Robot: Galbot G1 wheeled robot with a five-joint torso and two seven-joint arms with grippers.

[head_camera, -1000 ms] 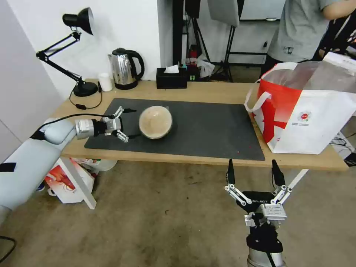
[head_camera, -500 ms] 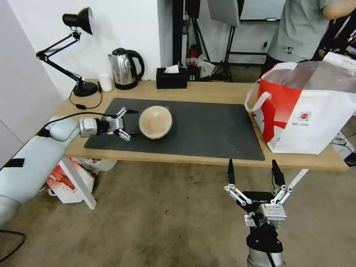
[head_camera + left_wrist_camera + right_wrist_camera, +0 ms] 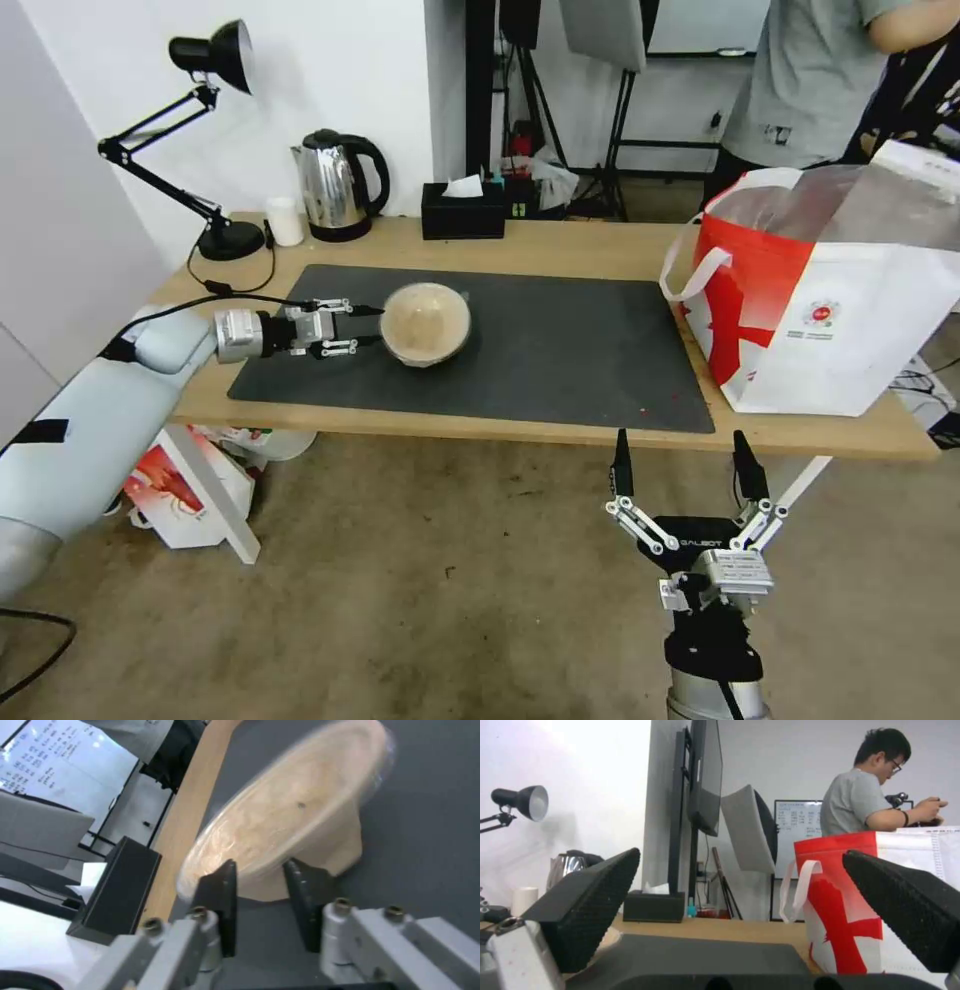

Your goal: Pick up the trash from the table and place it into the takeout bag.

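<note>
The one piece of trash in sight is a round beige-filled bowl (image 3: 427, 322) on the dark grey mat (image 3: 570, 345) of the table (image 3: 570, 250). My left gripper (image 3: 372, 328) reaches in from the left and is still closing at the bowl's near rim. In the left wrist view the two black fingers (image 3: 222, 896) stand apart at the rim of the bowl (image 3: 295, 810), which sits tilted. The red-and-white takeout bag (image 3: 840, 310) stands open at the table's right end. My right gripper (image 3: 685, 462) hangs open below the table's front edge, holding nothing; its wrist view shows the bag (image 3: 880, 896).
A steel kettle (image 3: 335, 185), a black tissue box (image 3: 462, 210), a white cup (image 3: 285, 221) and a black desk lamp (image 3: 210, 140) line the table's back left. A smaller red-and-white bag (image 3: 175, 490) sits on the floor under the left end.
My left gripper moved right, turned its fingers level and began closing at the bowl's rim. The bowl shifted slightly away and now sits tilted. The right arm stayed still.
</note>
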